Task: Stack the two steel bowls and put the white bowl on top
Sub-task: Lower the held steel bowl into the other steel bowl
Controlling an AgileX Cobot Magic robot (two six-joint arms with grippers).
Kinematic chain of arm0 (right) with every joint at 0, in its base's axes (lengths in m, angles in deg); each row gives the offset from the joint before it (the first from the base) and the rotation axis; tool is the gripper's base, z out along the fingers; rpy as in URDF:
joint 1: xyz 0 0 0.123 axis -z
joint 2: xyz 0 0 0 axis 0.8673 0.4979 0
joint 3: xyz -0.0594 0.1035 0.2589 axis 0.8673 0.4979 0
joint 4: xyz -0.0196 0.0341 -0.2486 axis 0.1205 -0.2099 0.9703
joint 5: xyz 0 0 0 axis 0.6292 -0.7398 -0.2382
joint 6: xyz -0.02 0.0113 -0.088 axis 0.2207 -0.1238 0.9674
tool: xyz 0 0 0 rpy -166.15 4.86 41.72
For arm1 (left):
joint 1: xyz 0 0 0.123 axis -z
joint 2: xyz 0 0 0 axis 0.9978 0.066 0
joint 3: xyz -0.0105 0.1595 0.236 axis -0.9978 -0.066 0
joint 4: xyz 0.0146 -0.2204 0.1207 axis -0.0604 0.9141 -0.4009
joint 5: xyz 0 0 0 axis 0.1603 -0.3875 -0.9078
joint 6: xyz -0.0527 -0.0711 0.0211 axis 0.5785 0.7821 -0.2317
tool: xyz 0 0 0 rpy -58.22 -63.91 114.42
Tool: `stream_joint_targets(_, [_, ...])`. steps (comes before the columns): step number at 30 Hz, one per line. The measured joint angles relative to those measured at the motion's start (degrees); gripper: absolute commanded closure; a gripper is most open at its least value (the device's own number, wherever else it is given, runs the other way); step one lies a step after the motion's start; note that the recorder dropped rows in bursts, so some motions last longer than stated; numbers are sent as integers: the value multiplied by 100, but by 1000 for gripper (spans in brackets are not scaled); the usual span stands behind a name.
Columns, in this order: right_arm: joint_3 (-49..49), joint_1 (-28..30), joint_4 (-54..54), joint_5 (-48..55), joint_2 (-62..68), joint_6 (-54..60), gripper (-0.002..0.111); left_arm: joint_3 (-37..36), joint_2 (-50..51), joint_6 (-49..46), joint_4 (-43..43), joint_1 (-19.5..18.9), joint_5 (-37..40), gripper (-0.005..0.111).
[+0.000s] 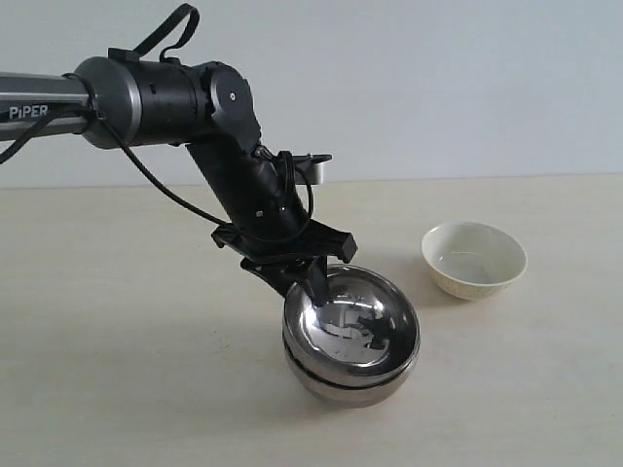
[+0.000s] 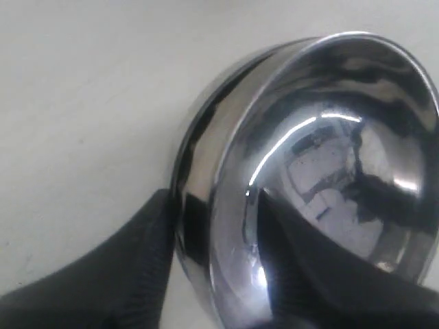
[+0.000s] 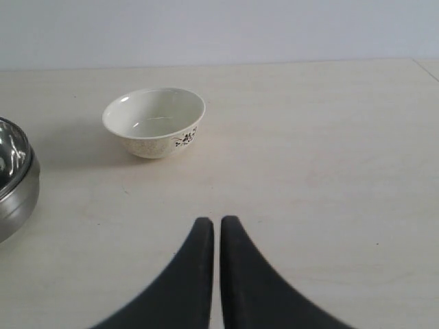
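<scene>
The two steel bowls sit nested on the table, the upper steel bowl (image 1: 356, 326) inside the lower steel bowl (image 1: 343, 385). My left gripper (image 1: 310, 282) straddles their near rim and is closing on it. In the left wrist view one finger (image 2: 137, 264) is at the outside wall of the lower bowl (image 2: 195, 144), and the other finger (image 2: 309, 274) lies inside the upper bowl (image 2: 343, 157). The white bowl (image 1: 474, 258) stands upright and empty to the right, untouched. My right gripper (image 3: 217, 223) is shut on nothing, high over the table, with the white bowl (image 3: 154, 122) ahead of it.
The pale table (image 1: 117, 370) stretches around the bowls, with a plain wall behind. The left arm (image 1: 156, 97) reaches in from the upper left. In the right wrist view the steel stack (image 3: 14, 178) shows at the frame's edge.
</scene>
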State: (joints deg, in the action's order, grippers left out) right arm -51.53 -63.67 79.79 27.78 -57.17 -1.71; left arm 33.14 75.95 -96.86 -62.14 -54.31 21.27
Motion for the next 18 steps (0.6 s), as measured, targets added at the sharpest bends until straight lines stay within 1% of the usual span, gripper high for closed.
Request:
stream_joint_targets(2, [0,0,0,0,0,0,108,0,0,71,-152,0,0,90])
stream_joint_targets(14, [0,0,0,0,0,0,108,0,-85,161,-566,0,194,90])
stream_joint_targets(18, [0,0,0,0,0,0,108,0,-85,282,-719,0,259,94])
